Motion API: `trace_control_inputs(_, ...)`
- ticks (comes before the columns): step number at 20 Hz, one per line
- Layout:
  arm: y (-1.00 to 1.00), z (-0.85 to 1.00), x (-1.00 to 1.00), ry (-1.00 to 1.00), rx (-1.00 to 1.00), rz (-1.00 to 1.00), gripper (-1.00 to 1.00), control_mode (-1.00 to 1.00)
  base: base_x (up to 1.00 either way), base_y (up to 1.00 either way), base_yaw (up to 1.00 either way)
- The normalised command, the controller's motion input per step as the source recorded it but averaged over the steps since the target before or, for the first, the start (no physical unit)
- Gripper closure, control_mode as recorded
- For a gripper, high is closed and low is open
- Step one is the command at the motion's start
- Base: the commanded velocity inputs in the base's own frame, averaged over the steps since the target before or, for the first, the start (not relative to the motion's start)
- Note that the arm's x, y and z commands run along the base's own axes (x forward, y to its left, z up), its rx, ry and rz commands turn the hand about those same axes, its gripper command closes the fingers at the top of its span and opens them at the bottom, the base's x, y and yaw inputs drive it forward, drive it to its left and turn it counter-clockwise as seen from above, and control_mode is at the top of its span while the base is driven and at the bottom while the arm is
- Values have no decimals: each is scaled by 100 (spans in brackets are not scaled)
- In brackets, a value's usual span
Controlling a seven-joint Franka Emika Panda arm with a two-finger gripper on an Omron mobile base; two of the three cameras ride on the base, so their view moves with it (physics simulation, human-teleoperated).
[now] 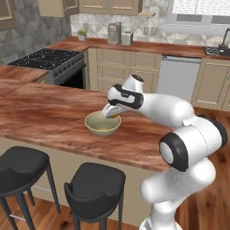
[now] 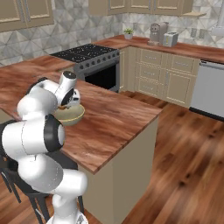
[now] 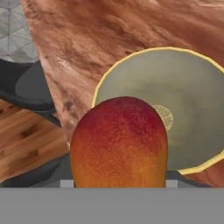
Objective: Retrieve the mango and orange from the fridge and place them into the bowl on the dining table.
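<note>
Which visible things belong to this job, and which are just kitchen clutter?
Job:
mango, held by the gripper
bowl
dining table

Bystanders:
stools
stove
dishwasher
potted plant
toaster

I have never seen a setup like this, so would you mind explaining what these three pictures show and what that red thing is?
All three are rendered views of one moment in a simulated kitchen. The white machine is a robot arm on a driving base. Two pictures come from cameras on that base, behind the arm to its left and right. The third comes from a camera on the hand, looking along the jaws. On the reddish-brown dining table sits a shallow olive bowl, with nothing in it as far as the hand view shows. The gripper hangs just above the bowl's rim. The red and orange fruit close to the hand camera is the mango, held in the jaws, apparently about to go in. Two black stools stand at the table.
</note>
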Motion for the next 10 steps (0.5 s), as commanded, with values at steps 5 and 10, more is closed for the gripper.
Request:
trace_control_inputs(5, 3, -22, 41, 0, 0, 0, 100, -100, 0, 0, 0)
trace_control_inputs(10, 9, -20, 29, 1, 0, 0, 100, -100, 0, 0, 0)
